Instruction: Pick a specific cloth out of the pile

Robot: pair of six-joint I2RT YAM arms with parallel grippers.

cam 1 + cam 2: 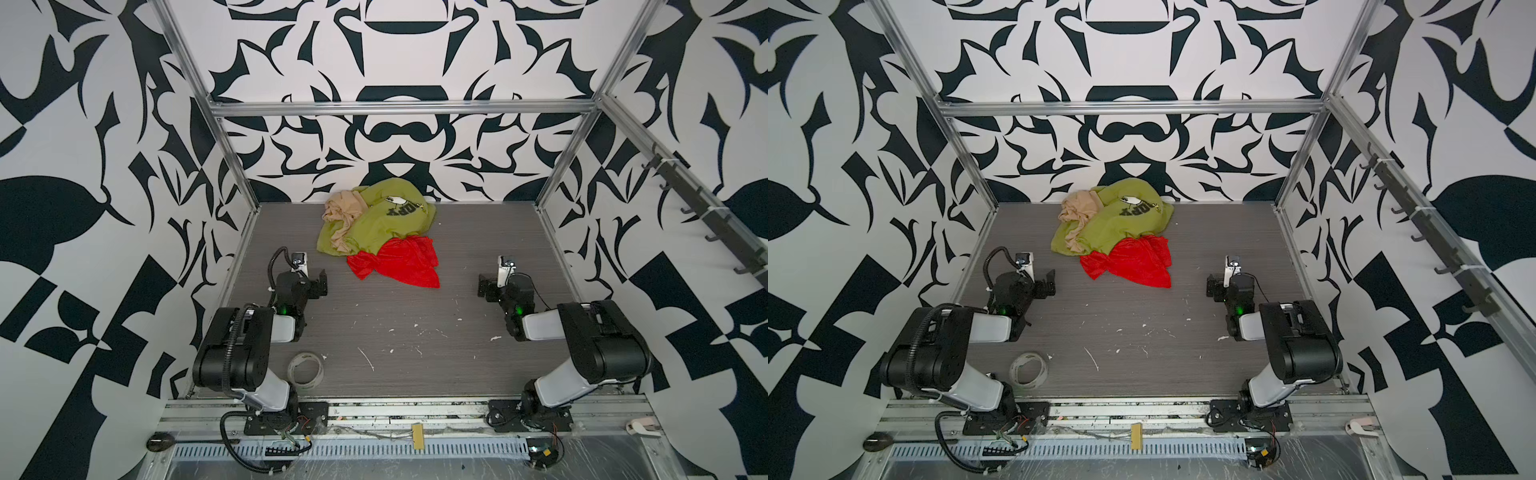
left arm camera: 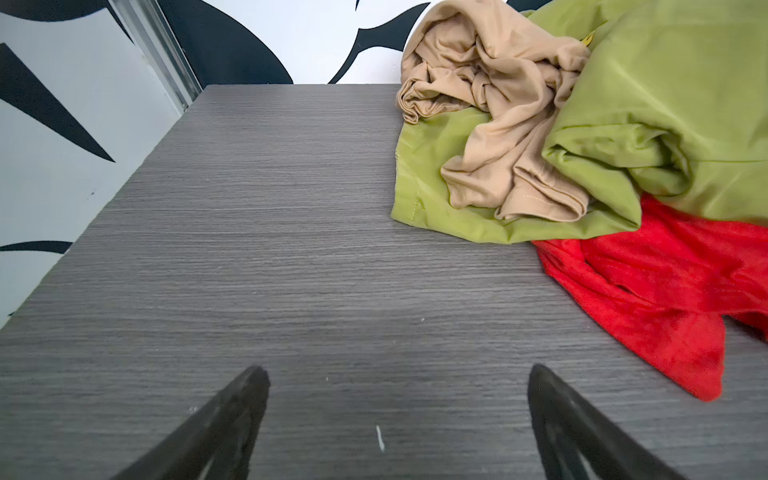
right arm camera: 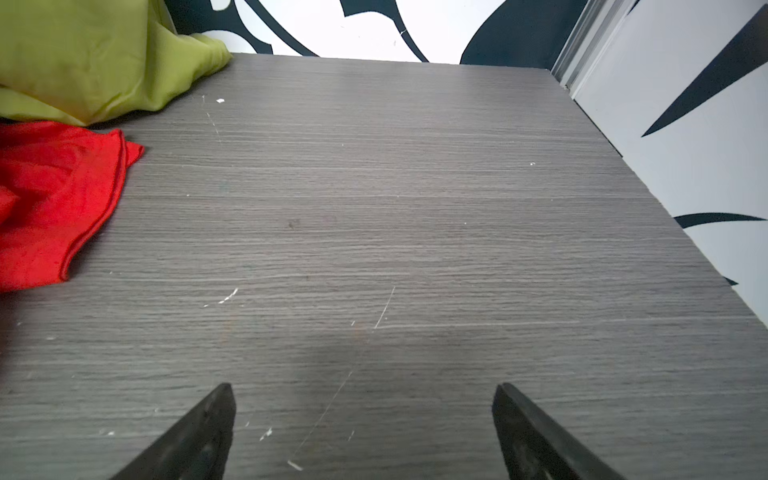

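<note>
Status: task not begun.

The thin, bright red cloth (image 1: pixel 401 264) lies at the near edge of the pile (image 1: pixel 374 224), far-centre on the grey wood-grain table (image 1: pixel 415 332). Its far edge is tucked under the large olive-green shirt with dark lettering (image 1: pixel 386 216). The rest spreads uncovered toward the near right. A small crumpled beige cloth (image 1: pixel 338 214) sits on the shirt's left side, apart from the red.

Left gripper (image 2: pixel 397 370) and right gripper (image 3: pixel 362 386): jaws wide on both, nothing between them. They sit low over bare table, either side of the pile and nearer than it. Neither touches fabric.

Remaining, by my reading: reach in, pinch an exposed red fold, draw it clear of the shirt.
</note>
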